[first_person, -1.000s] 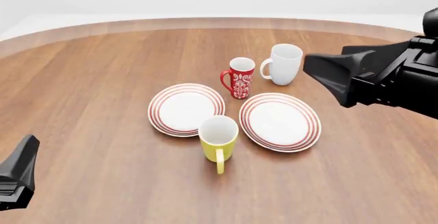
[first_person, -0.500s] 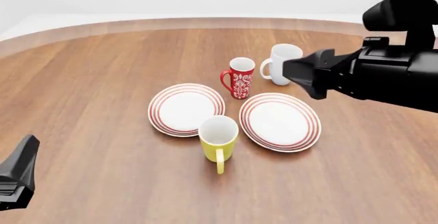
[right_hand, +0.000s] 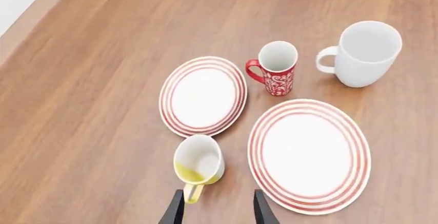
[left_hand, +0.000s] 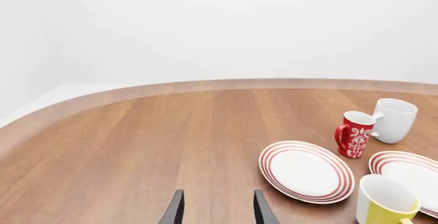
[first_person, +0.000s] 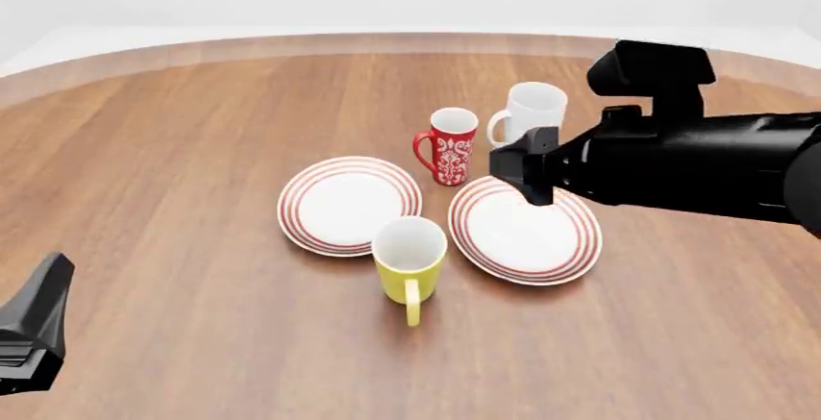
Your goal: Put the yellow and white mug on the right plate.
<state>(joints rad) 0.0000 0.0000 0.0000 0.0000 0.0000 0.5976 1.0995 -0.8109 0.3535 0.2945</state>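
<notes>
The yellow mug stood upright just left of the right plate; rigid, glossy, likely slippery, best pinched across its rim. The right gripper hovered above the back of the right plate, fingers apart.

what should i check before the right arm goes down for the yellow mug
1. Right gripper open: ok, its fingers show a gap in the right wrist view.
2. Yellow and white mug upright and free on the table: ok, nothing holds it.
3. Handle reachable: ok, it points toward the arms' side.
4. Right plate bare: ok, nothing lies on it, though the right arm hangs above it.
5. Neighbours clear: cannot tell, the mug's rim overlaps the left plate in the front view; the red mug and white mug stand farther back.
6. Left gripper out of the way: ok, open at the near left.
</notes>
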